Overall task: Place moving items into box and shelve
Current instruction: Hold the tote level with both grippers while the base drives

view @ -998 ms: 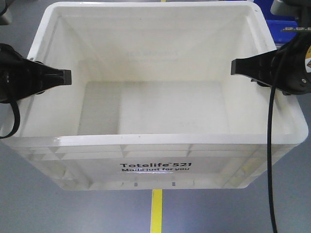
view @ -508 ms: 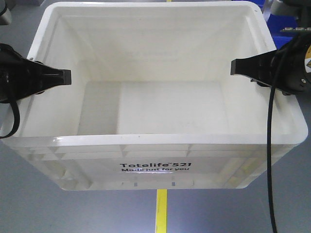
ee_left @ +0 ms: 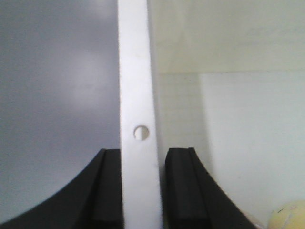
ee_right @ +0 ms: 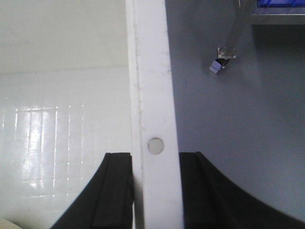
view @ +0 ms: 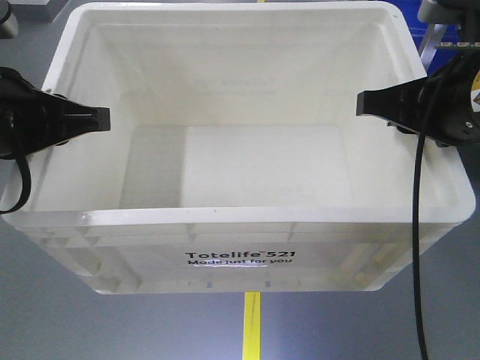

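White Totelife tote (view: 240,217) fills the front view, centre frame. Left gripper (ee_left: 142,155): jaws pinched tight onto the tote's left rim, one finger inside the wall, one outside. Right gripper (ee_right: 155,160): same on the right rim, jaws clamped flush against it. The surface below is plain grey floor (view: 112,330), with a yellow line (view: 253,326) running down lower centre. I can't tell if the tote's base touches the floor. Left wrist view, lower right corner: a pale yellow rounded piece (ee_left: 291,215) inside the tote, partly cut off by the frame. Right wrist view, upper right: a metal rack leg (ee_right: 235,31), with the edge of a blue bin (ee_right: 281,4) above it.
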You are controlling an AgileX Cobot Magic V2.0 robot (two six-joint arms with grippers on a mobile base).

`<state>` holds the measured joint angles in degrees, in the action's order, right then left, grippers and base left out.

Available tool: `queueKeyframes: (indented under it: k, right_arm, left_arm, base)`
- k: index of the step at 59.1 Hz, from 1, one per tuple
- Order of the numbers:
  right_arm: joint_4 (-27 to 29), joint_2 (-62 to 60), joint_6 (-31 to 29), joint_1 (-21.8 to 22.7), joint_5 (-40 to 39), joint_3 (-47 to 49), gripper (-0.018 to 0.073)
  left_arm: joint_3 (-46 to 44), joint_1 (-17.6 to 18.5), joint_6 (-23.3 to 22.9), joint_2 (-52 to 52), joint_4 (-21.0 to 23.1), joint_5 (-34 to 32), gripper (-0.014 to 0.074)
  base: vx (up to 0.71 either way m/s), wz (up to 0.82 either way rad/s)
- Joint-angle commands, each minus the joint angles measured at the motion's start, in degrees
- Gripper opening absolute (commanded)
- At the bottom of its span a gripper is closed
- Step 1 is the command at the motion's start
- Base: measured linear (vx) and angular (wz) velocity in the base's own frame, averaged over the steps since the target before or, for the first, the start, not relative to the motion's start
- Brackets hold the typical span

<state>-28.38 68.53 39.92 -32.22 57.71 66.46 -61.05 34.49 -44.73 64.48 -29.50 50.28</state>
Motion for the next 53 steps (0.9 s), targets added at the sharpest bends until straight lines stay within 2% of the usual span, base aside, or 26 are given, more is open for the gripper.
queueKeyframes:
  k: [1,53]
  right_arm:
    - [-4.42,-1.76,-0.17,0.12,-4.16,2.12,-0.0011]
    - [-4.56,-1.76,-0.17,0.12,-4.16,2.12,-0.0011]
  left_arm:
    - [-2.56,0.49,-0.62,-1.92,-4.78,-7.12,0.0109]
    - [-2.56,0.49,-0.62,-1.92,-4.78,-6.08,0.0109]
  base:
    - [0.40,-0.04]
    - [0.41,-0.03]
